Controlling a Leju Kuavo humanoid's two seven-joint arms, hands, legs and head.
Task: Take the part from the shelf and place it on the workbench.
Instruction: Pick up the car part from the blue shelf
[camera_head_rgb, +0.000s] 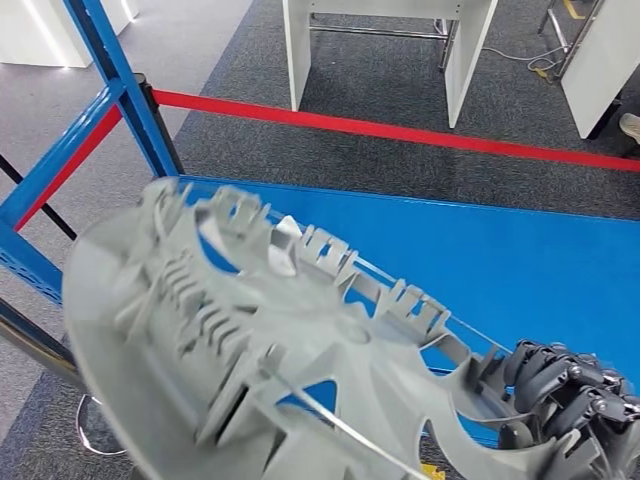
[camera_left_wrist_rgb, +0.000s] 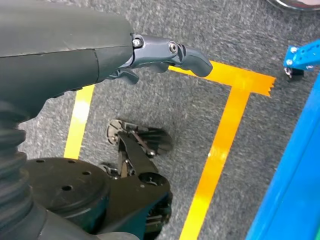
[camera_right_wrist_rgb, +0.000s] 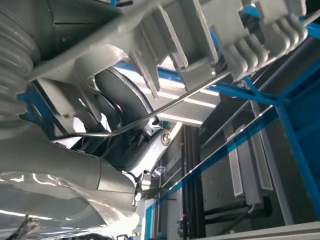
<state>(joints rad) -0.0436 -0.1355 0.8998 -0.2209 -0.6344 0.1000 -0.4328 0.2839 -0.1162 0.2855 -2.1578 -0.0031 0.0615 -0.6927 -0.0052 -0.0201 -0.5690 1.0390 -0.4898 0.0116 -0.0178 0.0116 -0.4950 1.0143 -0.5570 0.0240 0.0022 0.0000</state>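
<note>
The part is a large round grey plastic cover with ribs, clips and a thin wire ring. It is lifted and tilted over the blue shelf board, filling the lower left of the head view. My right hand grips its rim at the lower right, dark fingers curled over the edge. In the right wrist view the ribbed underside of the part lies close over my right hand. My left hand hangs over the carpet with its fingers stretched out and holds nothing.
Blue shelf uprights frame the shelf, and a red barrier belt runs behind it. White table legs stand beyond on grey carpet. Yellow floor tape and a blue frame edge lie below my left hand.
</note>
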